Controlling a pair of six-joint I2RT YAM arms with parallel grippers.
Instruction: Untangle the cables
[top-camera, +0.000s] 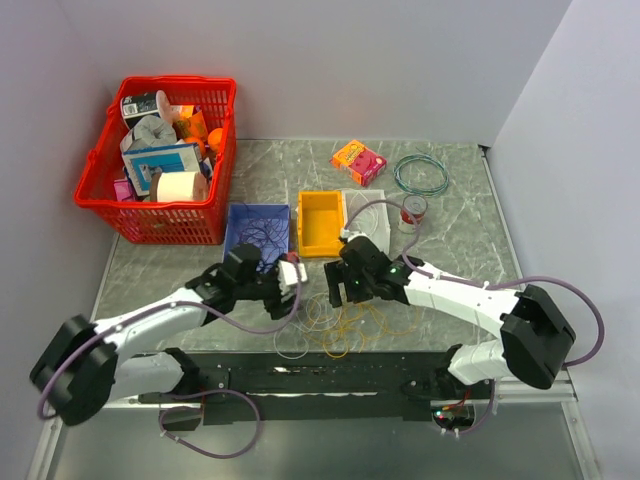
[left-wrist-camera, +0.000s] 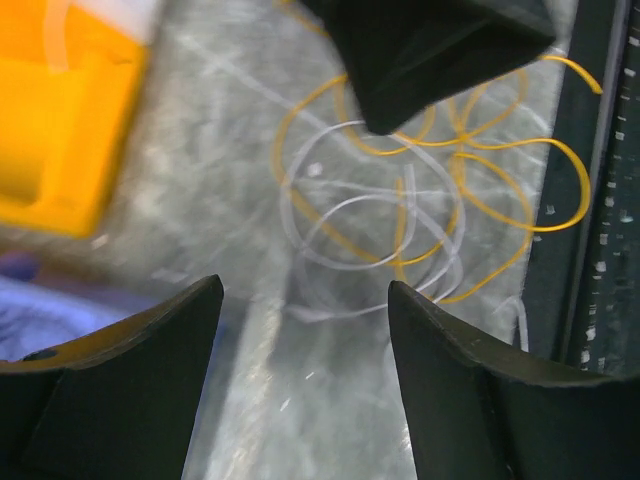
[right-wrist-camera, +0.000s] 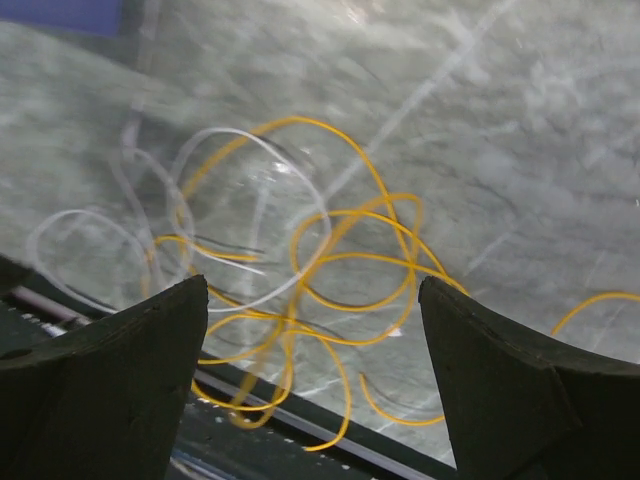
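Left fingers (left-wrist-camera: 120, 390) and right fingers (right-wrist-camera: 110, 390) both wide and empty, flanking the cables (top-camera: 336, 322) on the table (top-camera: 470, 235), likely lining up opposing pulls.

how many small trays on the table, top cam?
2 sure: blue tray beside the red basket, yellow tray just right of it. A pale shape right of the yellow one may be a third; unclear.

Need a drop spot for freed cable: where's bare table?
Bare: right, between teal coil and right arm; far strip between red basket and pink box. Crowded: near-edge centre, cables; blue tray, yellow tray behind.
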